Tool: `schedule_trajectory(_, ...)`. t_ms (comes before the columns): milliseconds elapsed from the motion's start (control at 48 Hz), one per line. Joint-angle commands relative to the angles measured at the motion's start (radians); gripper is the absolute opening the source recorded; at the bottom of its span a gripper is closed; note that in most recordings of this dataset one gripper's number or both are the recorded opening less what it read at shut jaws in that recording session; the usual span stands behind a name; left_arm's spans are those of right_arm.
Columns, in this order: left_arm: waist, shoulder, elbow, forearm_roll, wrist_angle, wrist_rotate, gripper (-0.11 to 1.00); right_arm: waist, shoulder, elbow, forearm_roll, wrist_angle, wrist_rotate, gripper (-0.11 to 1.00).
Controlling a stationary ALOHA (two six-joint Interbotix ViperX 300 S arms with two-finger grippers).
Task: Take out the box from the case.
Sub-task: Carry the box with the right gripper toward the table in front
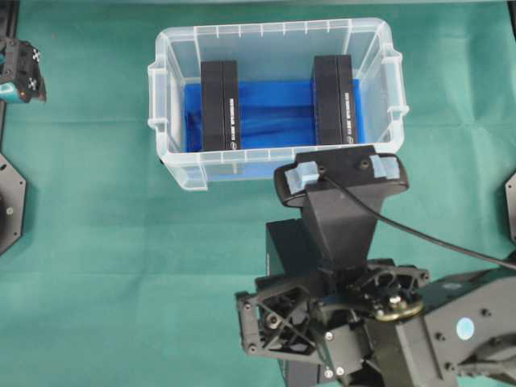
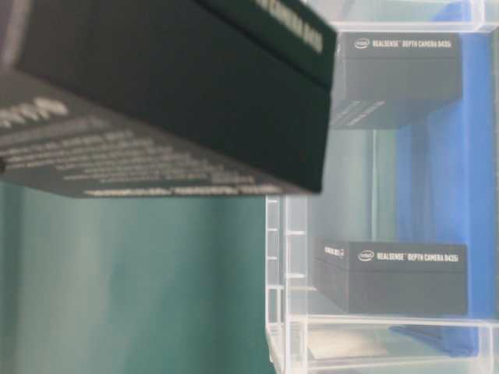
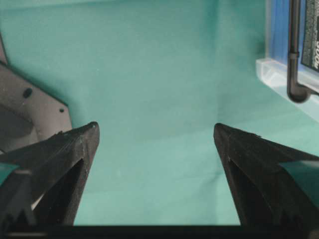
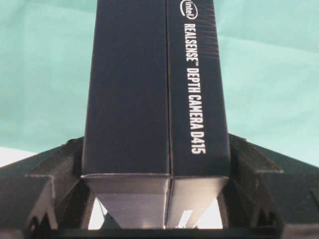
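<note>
Between the right end effector's [image 4: 154,164] fingers: the box [image 4: 149,89].

A clear, glossy plastic case [image 1: 274,173] with a ribbed rim sits on a matt green cloth table cover [image 1: 97,266]. Shiny blue cloth lining [image 1: 274,113] covers its floor. At three o'clock inside, a matt black cardboard box [image 1: 334,101] carries white print. Matt black plastic right gripper [image 4: 154,164] clamps a similar smooth held box [image 4: 154,89].

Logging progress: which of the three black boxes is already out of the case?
The D415 box gripped by the right end effector, over the green cloth; the left box and right box stand inside the case.
</note>
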State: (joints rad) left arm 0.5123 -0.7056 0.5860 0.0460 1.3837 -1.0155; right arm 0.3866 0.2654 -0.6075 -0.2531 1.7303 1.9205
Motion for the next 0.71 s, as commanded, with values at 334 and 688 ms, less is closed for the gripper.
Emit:
schedule_trajectory(334, 0.003, -0.003, -0.009, 0.005, -0.003, 0.000, 0.96, 0.002, 0.002, -0.012, 0.011, -0.005, 0.002, 0.68)
schedule_trajectory(688, -0.002, -0.003, -0.009, 0.003, -0.003, 0.002, 0.96, -0.028, 0.008, 0.160, 0.061, -0.100, -0.006, 0.68)
